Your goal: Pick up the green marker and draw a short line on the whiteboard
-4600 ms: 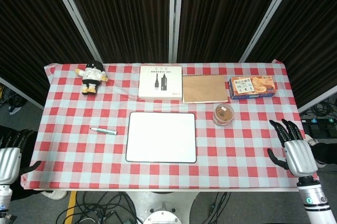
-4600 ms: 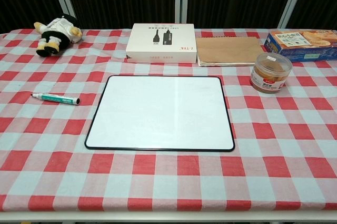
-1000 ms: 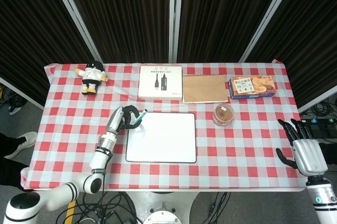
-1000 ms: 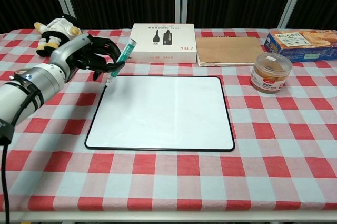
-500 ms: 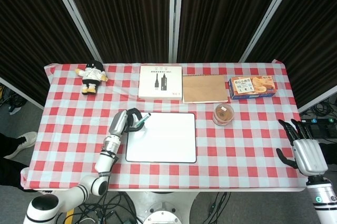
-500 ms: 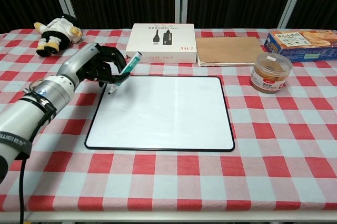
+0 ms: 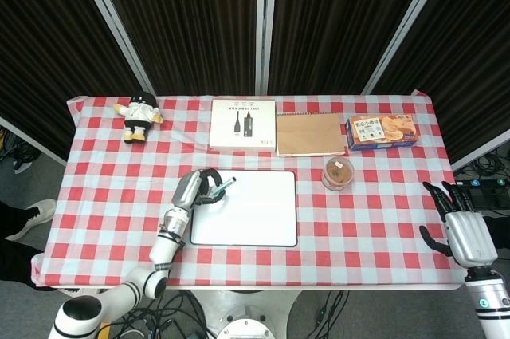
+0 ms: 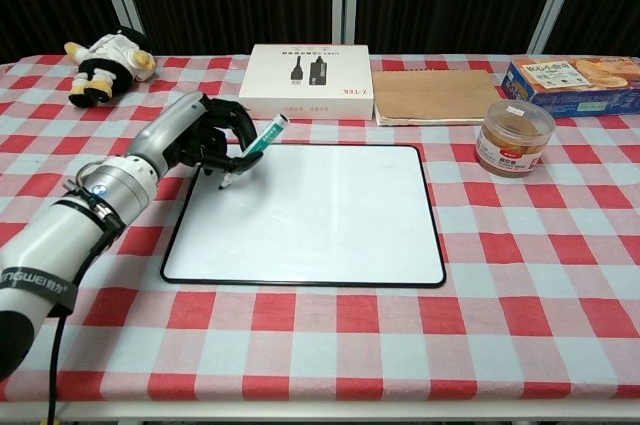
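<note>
The white, black-rimmed whiteboard (image 8: 310, 210) (image 7: 249, 207) lies flat at the table's middle. My left hand (image 8: 205, 135) (image 7: 197, 190) grips the green marker (image 8: 255, 148) (image 7: 219, 187) over the board's upper left corner. The marker is tilted, cap end up to the right, its tip down at or just above the board surface near the left rim. No drawn line shows on the board. My right hand (image 7: 460, 231) hangs off the table's right front corner with fingers spread and nothing in it; the chest view does not show it.
Along the back stand a plush doll (image 8: 105, 63), a white product box (image 8: 306, 80), a brown notebook (image 8: 435, 95) and a biscuit box (image 8: 572, 73). A round clear jar (image 8: 514, 137) sits right of the board. The red-checked cloth (image 8: 520, 275) covers the table.
My left hand picked the marker up from the cloth left of the board, and over the last second carried it right and toward me, lowering its tip onto the board's upper left area. The right hand stayed put.
</note>
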Controlling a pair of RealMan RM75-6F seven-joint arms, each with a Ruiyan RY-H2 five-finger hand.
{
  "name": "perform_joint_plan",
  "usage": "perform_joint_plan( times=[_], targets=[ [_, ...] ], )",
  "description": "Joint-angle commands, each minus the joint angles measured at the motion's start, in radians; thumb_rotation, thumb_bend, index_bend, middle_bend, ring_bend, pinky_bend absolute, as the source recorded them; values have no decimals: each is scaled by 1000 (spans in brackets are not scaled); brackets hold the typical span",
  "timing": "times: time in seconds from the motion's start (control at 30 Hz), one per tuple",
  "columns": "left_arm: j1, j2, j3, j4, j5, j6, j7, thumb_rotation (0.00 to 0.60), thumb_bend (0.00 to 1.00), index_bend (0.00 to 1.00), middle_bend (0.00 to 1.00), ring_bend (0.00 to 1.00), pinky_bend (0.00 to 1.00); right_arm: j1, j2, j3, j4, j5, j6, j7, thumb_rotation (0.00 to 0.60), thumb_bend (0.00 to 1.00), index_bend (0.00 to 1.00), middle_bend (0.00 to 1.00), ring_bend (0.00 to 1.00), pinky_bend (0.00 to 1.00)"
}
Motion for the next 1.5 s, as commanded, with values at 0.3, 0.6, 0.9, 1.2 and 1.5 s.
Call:
perform_joint_plan(
  times=[0.3, 0.6, 0.9, 1.2, 1.5],
  targets=[
    [99, 55, 62, -198, 6, 43, 66, 600, 332, 596, 572, 713, 705, -6, 5, -4, -5, -6, 9, 2, 600, 275, 60, 153, 0, 0],
    [135, 147, 56, -437, 39, 131, 177, 600, 332, 595, 570, 696, 705, -9, 6, -4, -1, -20, 22, 13, 600, 275, 60, 153, 0, 0],
    [92, 309, 10, -411, -37, 1, 426, 600, 336, 593, 565, 689, 698, -14, 13, -3, -6, -25, 36, 10, 600, 275, 60, 153, 0, 0],
    [84, 445, 22, -466, -187, -144, 778, 600, 336, 568, 524, 658, 645, -15, 2, -6, 2, -25, 32, 17, 600, 275, 60, 153, 0, 0],
    [78, 532, 12, -602, -298, -160, 945, 600, 308, 142, 229, 386, 593, -21, 7, -6, -5, -20, 37, 9, 600, 275, 60, 153, 0, 0]
  ],
)
